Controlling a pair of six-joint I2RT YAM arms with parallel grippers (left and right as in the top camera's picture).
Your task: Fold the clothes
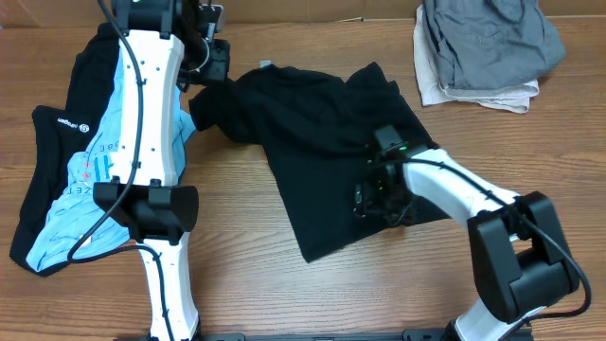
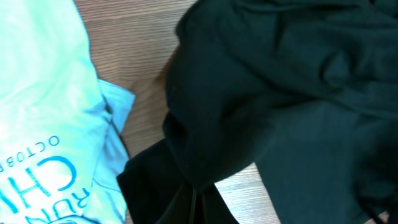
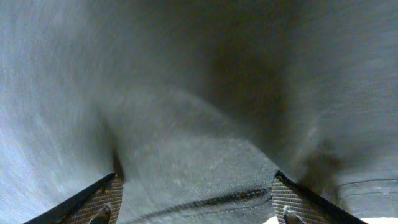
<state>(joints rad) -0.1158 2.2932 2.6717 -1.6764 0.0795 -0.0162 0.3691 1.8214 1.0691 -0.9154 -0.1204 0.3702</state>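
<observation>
Black shirt (image 1: 312,142) lies half spread on the table (image 1: 275,294), between my two grippers, still rumpled and unfolded. My left gripper (image 1: 213,64) is at its far corner. My right gripper (image 1: 377,194) is down on the near side edge. My read: one end is held up and taut so the other can take a hem and carry it over for the fold. In the right wrist view the right gripper (image 3: 196,180) is spread wide. Both fingers (image 3: 93,202) show at the frame's bottom corners w/ dark cloth filling the gap and everything ahead. It's pressed into fabric but not clamped yet. The left wrist view shows the fingertips at the bottom centre. The black shirt (image 2: 280,93) bunches into a crease just under the cam, which hints at a pinch, and that gripper is closed. That view does show what the overhead hides under my arm: bare table (image 2: 137,62) and the blue shirt (image 2: 43,93) w/ its print, just beside the black one, edges nearly touching. Only the overhead shows the whole layout, incl. the grey stack (image 1: 483,47) already folded, well beyond my right gripper. It also shows the blue shirt (image 1: 95,161) waiting outboard of my left arm.
</observation>
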